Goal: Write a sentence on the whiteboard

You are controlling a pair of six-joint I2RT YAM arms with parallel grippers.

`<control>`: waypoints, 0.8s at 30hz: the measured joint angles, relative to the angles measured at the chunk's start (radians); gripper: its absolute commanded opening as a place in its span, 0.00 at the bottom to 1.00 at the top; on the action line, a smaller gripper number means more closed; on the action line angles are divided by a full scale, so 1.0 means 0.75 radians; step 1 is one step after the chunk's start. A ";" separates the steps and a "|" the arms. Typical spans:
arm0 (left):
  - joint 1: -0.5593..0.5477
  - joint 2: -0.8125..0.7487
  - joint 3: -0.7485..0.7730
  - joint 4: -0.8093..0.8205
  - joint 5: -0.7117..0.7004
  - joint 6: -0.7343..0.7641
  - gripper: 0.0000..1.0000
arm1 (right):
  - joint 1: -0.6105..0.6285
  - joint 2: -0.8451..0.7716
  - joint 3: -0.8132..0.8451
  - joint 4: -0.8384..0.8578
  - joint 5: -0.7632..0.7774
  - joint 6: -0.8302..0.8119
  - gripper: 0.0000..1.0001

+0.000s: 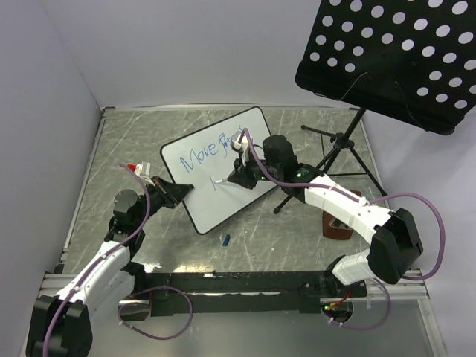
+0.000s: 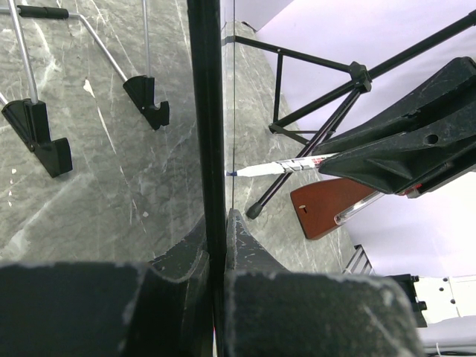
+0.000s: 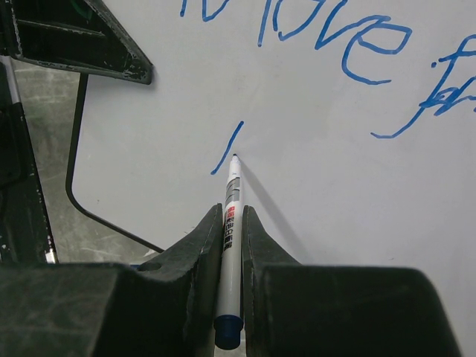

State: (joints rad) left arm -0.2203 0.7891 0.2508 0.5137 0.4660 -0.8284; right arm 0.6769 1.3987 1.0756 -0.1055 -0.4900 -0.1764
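Overhead, whiteboard (image 1: 223,175) sits mid-tabletop (image 1: 297,245), sentence (image 1: 208,151) only partly written. Left wrist: left tool (image 2: 222,223) clamped on board's black rim. Right wrist: right tool (image 3: 232,216) pinching marker (image 3: 232,182), tip at a short 2nd-line stroke; pressing hard prob. pivots the edge-held board, smearing letters.

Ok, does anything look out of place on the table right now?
A small blue cap-like piece lies loose on the grey marble-patterned table, just off the near corner of the flat white, black-rimmed whiteboard. Possibly the cap of the white marker. Nothing else stands out.
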 measured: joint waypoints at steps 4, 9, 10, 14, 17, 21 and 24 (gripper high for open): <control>0.000 0.000 -0.001 -0.001 -0.001 0.000 0.01 | -0.004 0.004 0.002 0.000 0.001 0.005 0.00; 0.000 0.000 0.000 -0.002 -0.001 -0.001 0.01 | -0.009 0.007 0.005 -0.002 0.004 0.005 0.00; 0.000 0.000 0.000 -0.002 -0.001 -0.001 0.01 | -0.011 0.007 0.005 -0.002 0.005 0.005 0.00; 0.000 0.000 0.000 -0.003 -0.001 -0.001 0.01 | -0.016 0.007 0.005 -0.009 0.009 0.004 0.00; 0.000 0.001 -0.001 -0.003 -0.001 -0.001 0.01 | -0.018 0.007 0.005 -0.015 0.010 0.003 0.00; 0.000 0.001 -0.001 -0.004 -0.001 -0.001 0.01 | -0.018 0.006 0.005 -0.023 0.009 -0.001 0.00; 0.000 0.001 -0.001 -0.004 -0.001 -0.001 0.01 | -0.018 0.006 0.005 -0.031 0.008 -0.002 0.00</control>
State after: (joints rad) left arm -0.2203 0.7895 0.2504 0.5110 0.4652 -0.8288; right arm 0.6632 1.4033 1.0790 -0.1287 -0.4843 -0.1780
